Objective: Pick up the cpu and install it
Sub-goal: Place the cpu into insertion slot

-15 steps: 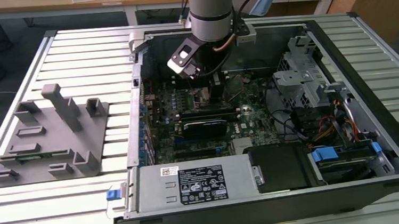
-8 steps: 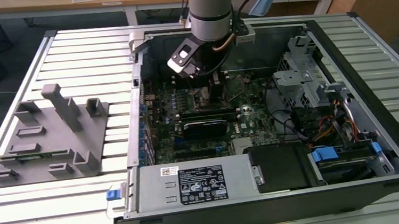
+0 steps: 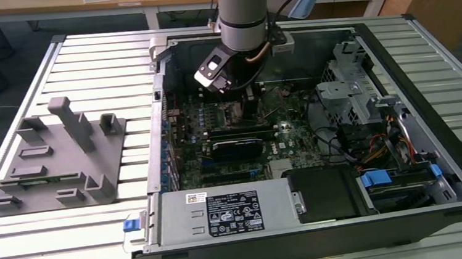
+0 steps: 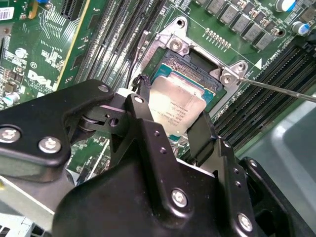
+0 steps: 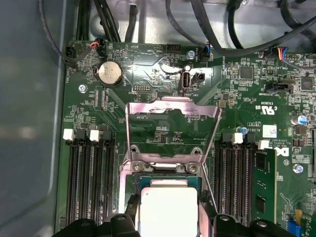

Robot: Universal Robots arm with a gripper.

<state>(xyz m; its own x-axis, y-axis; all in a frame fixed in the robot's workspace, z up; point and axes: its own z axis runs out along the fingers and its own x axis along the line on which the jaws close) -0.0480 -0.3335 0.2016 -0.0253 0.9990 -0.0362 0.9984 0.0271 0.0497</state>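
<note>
The cpu, a thin square chip with a silvery top, sits between my two black fingers right over the open socket on the green motherboard. Its top also shows in the first wrist view as the cpu, level with the socket frame. My gripper is shut on the cpu's two opposite edges. I cannot tell whether the chip rests in the socket or hovers just above it. In the exterior view my gripper reaches down into the computer case near its far side.
The socket's metal load plate stands flipped up behind the socket, and its thin lever sticks out to one side. Memory slots flank the socket, one with a stick. A grey fixture lies at the exterior view's left.
</note>
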